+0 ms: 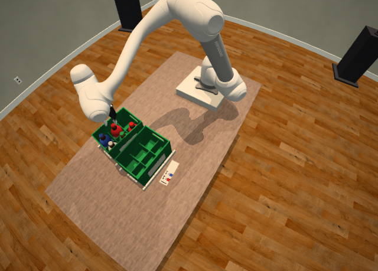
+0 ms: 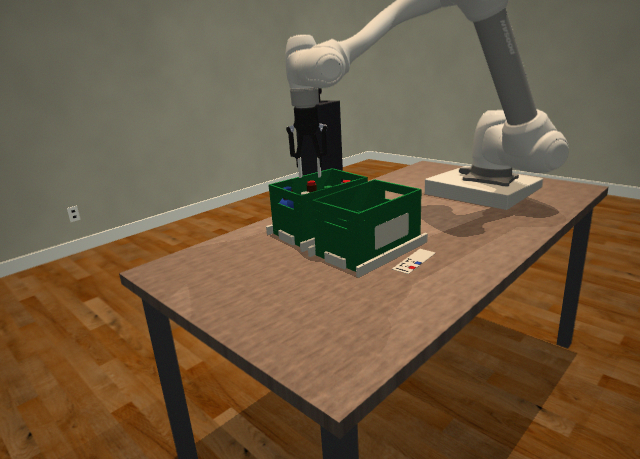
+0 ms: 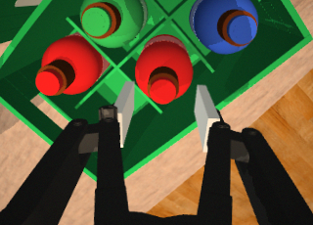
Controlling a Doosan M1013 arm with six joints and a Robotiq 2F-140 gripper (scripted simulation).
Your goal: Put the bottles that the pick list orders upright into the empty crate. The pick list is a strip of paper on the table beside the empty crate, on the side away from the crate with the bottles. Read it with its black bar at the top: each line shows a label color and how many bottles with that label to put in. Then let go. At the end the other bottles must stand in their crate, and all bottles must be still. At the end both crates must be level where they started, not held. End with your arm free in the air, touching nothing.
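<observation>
1. While the green crate with the bottles [image 1: 126,114] [image 2: 281,221] [image 3: 254,66] stands left of the empty crate [image 1: 143,180] [image 2: 341,237] in the top view, the one arm works over its far side.
2. Nearest the gripper [image 1: 110,122] [image 2: 310,175] [image 3: 164,96] is the middle red bottle [image 1: 116,131] [image 2: 311,186] [image 3: 163,68], upright in its cell; in the wrist view it lies just above the gap, at upper centre.
3. The other red bottle [image 1: 132,126] [image 2: 346,181] [image 3: 73,66] sits further off, upper left there; the blue bottle [image 1: 104,140] [image 2: 286,203] [image 3: 222,22] is upper right.
4. Partly open, the fingers have hold of nothing, one either side of that gap.
5. The pick list [image 1: 173,166] [image 2: 424,255], lower centre of the top view, shows red and blue squares; I cannot read its counts surely.
6. The likely move is straight down onto the middle bottle's cap [image 3: 162,90]; coming down short could knock it.
</observation>
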